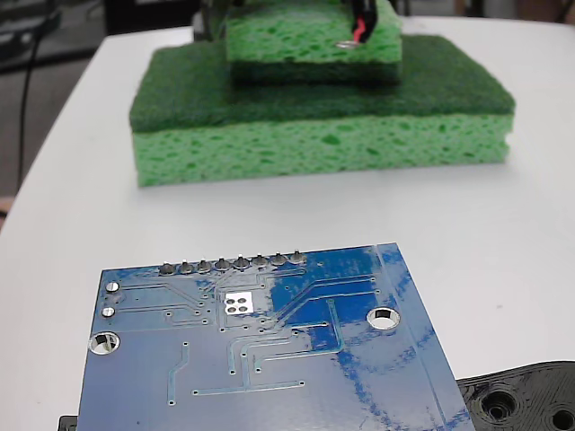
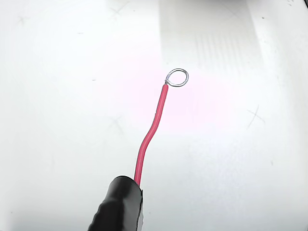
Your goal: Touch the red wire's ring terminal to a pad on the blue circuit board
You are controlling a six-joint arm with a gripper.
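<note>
The blue circuit board [image 1: 269, 359] lies flat in the foreground of the fixed view, and its silvery square pad [image 1: 239, 303] sits just below the row of grey solder bumps. High at the back, the red wire [image 1: 361, 31] hangs from a black sleeve [image 1: 363, 9], with its ring terminal [image 1: 345, 42] seen against the upper green sponge, far from the board. In the wrist view the red wire [image 2: 151, 130] curves up out of the black sleeve [image 2: 118, 204] to the silver ring terminal [image 2: 177, 77], with only white table behind it. No gripper fingers show in either view.
Two green sponges are stacked at the back, a large one [image 1: 323, 144] under a smaller one [image 1: 310, 40]. A black plastic piece with holes [image 1: 521, 400] lies at the board's right corner. The white table [image 1: 503, 233] stretches between sponges and board.
</note>
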